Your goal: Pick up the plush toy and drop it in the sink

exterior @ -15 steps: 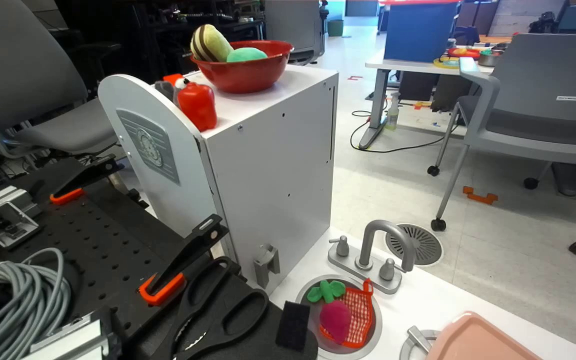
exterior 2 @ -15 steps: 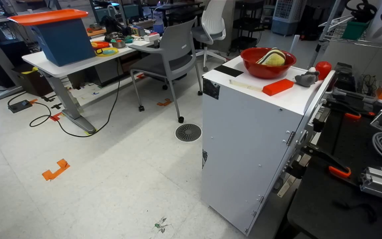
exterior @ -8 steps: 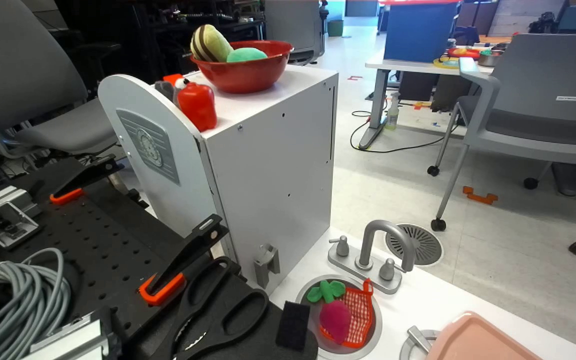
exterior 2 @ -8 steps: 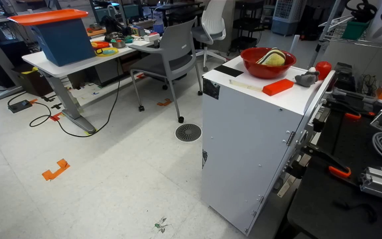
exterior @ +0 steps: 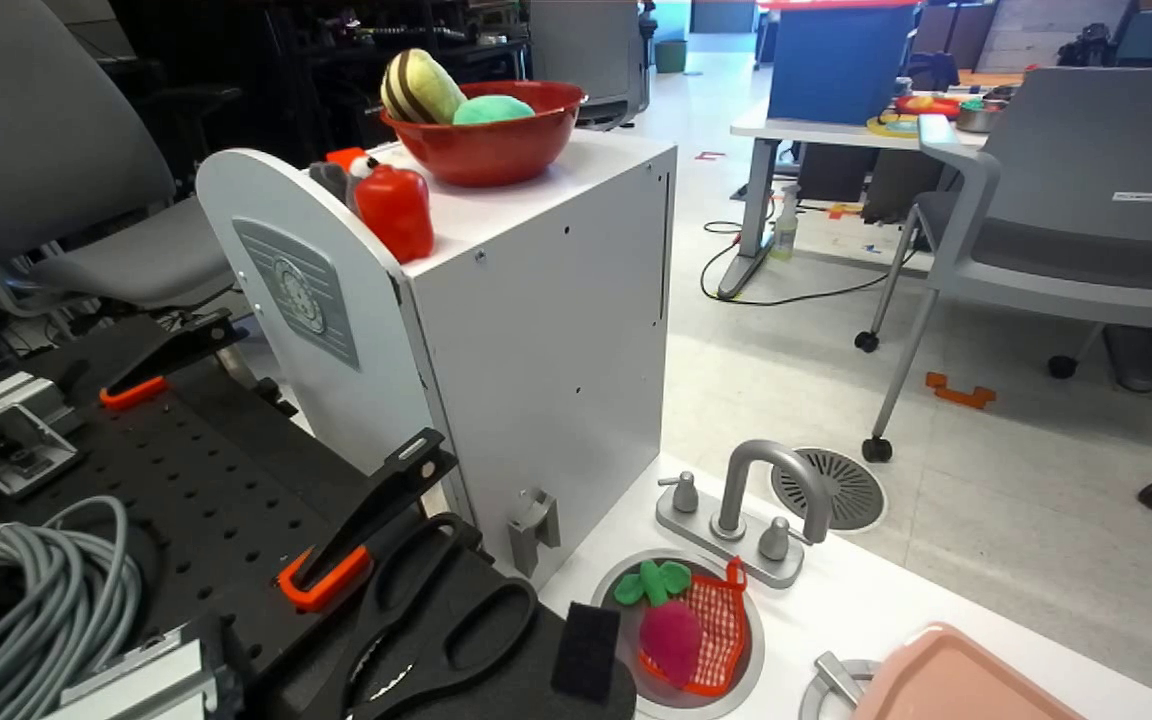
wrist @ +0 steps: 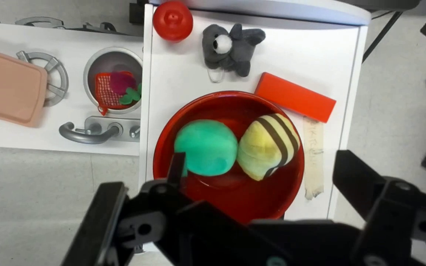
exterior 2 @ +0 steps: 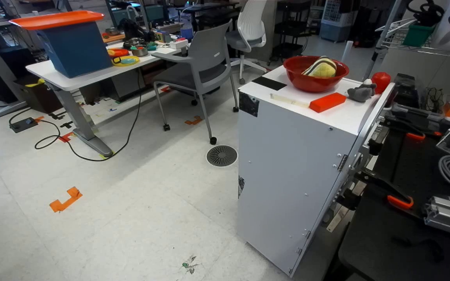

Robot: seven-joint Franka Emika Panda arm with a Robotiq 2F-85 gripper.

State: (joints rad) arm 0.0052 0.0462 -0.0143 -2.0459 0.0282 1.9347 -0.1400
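My fingers (wrist: 357,184) are apart, empty. Wrist view: plush toy (wrist: 266,146) inside bowl (wrist: 231,194), at its two o'clock; sink (wrist: 104,63) at bowl's ten o'clock. Zero done, I judge: grasp, carry, drop remain.

The wrist view peers almost straight down, close over the red bowl (wrist: 242,199), the gripper (wrist: 261,166) across the bottom and the sink (wrist: 104,62) at upper left. In an exterior view you look down across the sink, past the white cabinet (exterior: 546,330), and out into the room. In an exterior view, floor drain (exterior 2: 222,156) at centre, you face the cabinet side away from the sink, from above, far enough back to see its base. All three share bowl and cabinet top; both exterior views take in the grey armchair (exterior: 1076,190).
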